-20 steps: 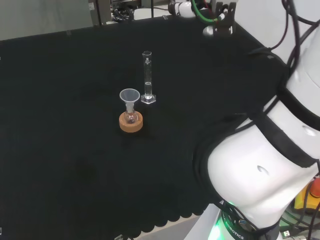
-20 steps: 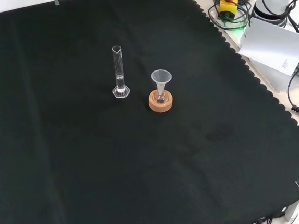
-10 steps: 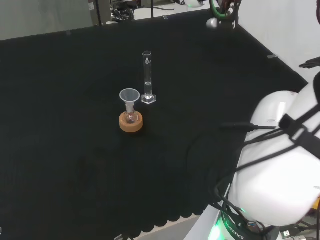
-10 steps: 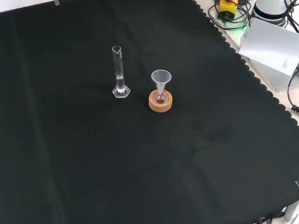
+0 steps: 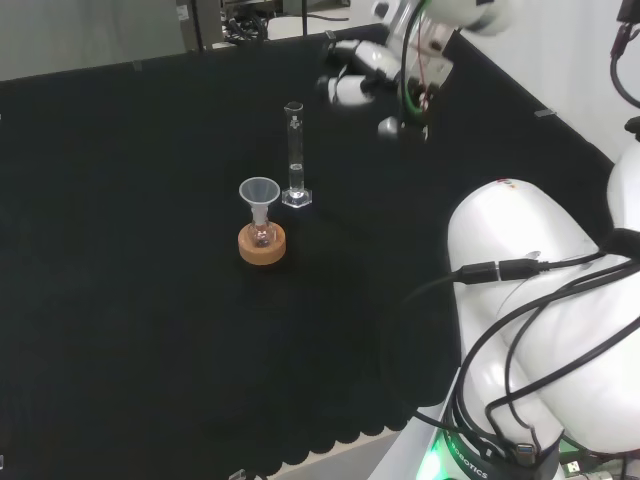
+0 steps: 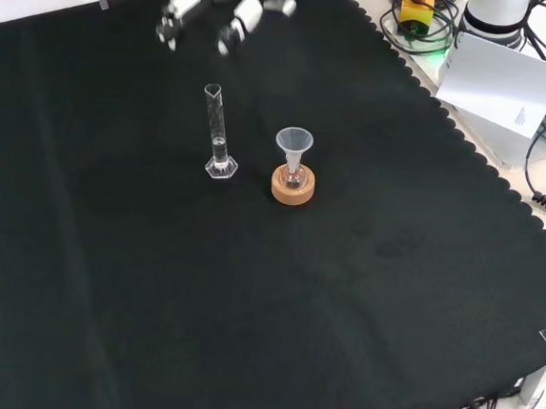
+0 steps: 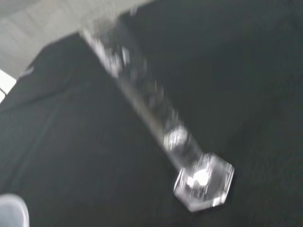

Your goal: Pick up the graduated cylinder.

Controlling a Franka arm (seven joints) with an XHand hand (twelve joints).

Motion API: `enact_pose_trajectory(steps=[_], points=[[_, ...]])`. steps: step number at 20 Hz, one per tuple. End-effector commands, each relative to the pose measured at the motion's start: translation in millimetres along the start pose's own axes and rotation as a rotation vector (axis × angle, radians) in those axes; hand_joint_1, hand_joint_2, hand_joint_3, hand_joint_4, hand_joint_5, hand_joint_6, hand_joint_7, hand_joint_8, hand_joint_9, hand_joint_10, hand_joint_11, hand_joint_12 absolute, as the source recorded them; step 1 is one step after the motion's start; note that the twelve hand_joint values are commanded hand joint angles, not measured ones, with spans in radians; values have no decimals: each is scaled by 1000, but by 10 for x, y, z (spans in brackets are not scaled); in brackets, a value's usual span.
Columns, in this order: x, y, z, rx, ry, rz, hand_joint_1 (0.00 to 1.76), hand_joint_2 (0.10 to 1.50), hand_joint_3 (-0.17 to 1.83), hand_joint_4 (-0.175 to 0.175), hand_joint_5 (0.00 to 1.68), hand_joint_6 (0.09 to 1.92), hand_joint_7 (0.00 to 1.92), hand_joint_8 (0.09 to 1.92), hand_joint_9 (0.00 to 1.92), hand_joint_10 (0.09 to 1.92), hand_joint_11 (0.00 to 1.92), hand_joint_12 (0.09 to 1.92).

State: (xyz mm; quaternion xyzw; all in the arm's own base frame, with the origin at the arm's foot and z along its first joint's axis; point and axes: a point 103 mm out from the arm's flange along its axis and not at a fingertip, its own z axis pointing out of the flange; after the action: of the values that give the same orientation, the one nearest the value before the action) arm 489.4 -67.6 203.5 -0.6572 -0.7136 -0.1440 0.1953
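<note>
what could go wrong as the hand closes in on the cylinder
The graduated cylinder is tall and thin on a small base, and the hand is above and beyond it with straight fingers, so a sideways brush near its top could tip it. The funnel in a small flask on a cork ring stands close by, so a falling cylinder or a wide sweep could hit it.

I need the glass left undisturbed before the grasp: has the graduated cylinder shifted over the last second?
No. The graduated cylinder stands upright just left of the cork ring in the front view, as before.
</note>
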Motion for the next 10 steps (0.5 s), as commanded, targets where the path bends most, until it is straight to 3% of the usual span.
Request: enact_pose_trajectory(steps=[1,10], points=[[-168,49,408,-30,130,-20,652,1102,-170,-27,351,87,185,663,472,663,271,1367],[-217,81,632,-44,203,-81,873,1000,-175,-24,372,87,245,658,514,638,309,1350]])
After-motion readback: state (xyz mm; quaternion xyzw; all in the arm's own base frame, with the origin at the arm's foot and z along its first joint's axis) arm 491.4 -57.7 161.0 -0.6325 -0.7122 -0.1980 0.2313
